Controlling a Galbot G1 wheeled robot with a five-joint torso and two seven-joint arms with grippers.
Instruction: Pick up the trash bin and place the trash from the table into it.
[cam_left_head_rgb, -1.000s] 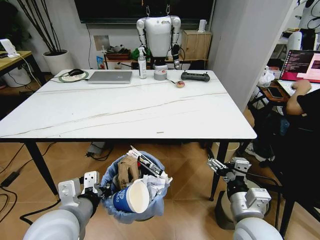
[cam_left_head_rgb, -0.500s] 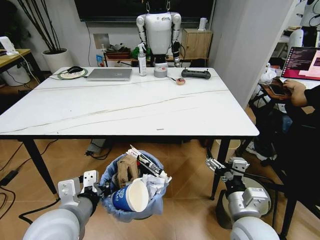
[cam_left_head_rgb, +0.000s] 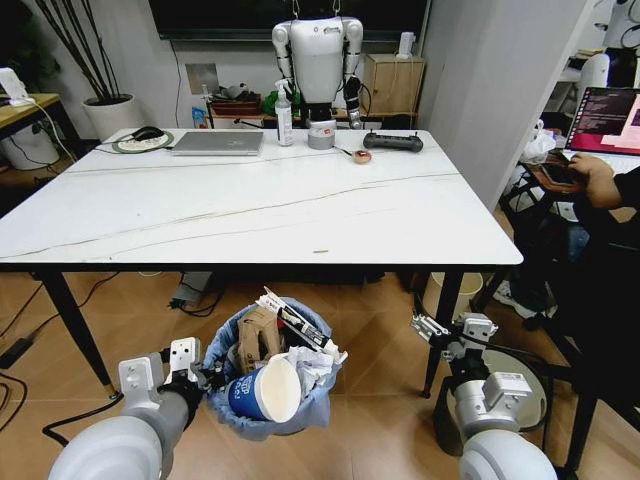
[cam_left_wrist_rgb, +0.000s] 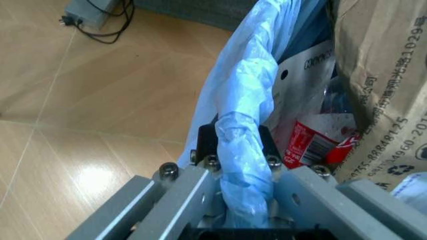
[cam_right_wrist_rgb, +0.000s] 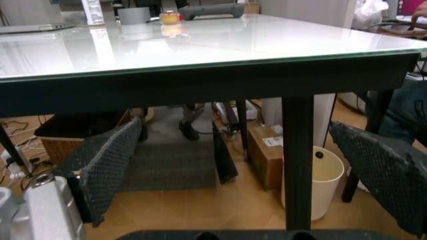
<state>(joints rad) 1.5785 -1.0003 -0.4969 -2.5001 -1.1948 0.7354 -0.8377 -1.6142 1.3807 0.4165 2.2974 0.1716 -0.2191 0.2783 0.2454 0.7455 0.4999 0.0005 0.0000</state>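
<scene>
Light-blue plastic lines the trash bin (cam_left_head_rgb: 268, 380), which hangs in front of the desk (cam_left_head_rgb: 250, 215), below its near edge and above the wooden floor (cam_left_head_rgb: 380, 420). The left claw (cam_left_head_rgb: 205, 378) is clenched on the bin's rim at the side nearest the left arm; in the left wrist view the fingers (cam_left_wrist_rgb: 207, 145) pinch the folded bag edge (cam_left_wrist_rgb: 243, 150). Inside the bin sit a blue paper cup (cam_left_head_rgb: 262, 392) tipped toward the robot, torn brown cardboard (cam_left_head_rgb: 256, 338), crumpled white paper (cam_left_head_rgb: 312, 366) and a red-labelled bottle (cam_left_wrist_rgb: 313, 142). The right claw (cam_left_head_rgb: 432, 331) is released, its fingers (cam_right_wrist_rgb: 110, 165) spread apart, and it sits beside the desk's near black leg (cam_left_head_rgb: 443, 320), well apart from the bin. On the desk's far edge rest a laptop (cam_left_head_rgb: 219, 143), a spray bottle (cam_left_head_rgb: 285, 120) and a tape roll (cam_left_head_rgb: 321, 137).
</scene>
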